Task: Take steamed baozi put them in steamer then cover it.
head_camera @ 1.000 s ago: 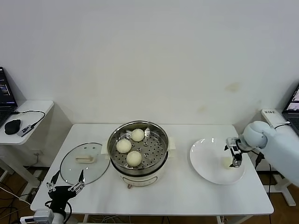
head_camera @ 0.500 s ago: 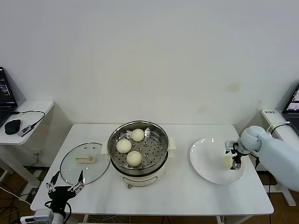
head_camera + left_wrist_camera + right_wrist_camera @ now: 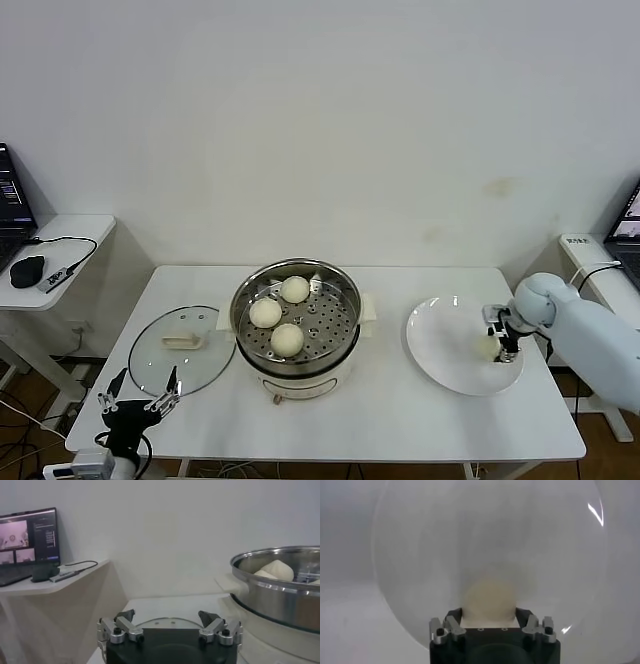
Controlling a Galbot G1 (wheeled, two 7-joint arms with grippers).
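Three steamed baozi [image 3: 286, 340] sit on the perforated tray of the steamer [image 3: 297, 325], well apart from the right gripper [image 3: 497, 343], while the fourth baozi [image 3: 489, 600] lies on the white plate [image 3: 440, 350] directly between that gripper's fingers [image 3: 451, 624]. In the right wrist view the two fingers stand close on either side of the bun, narrowed to about its width and seeming to touch its flanks, though the contact itself is hidden behind the gripper body, so a firm hold cannot be confirmed; the bun still appears to rest on the plate. No brand, label or legible writing shows on the steamer, plate or lid; the laptop screen [image 3: 27, 534] on the side desk carries text too small to read. The cover [image 3: 180, 349] lies flat on the table [image 3: 400, 420] just beside the steamer, on the side away from the right gripper, handle up. The left gripper [image 3: 169, 626] hovers well above the table's near edge, just short of the cover, its fingers spread wide and empty. In the head view the right gripper's own body hides only the right part of the fourth bun, and the arm is cut off at the frame edge.
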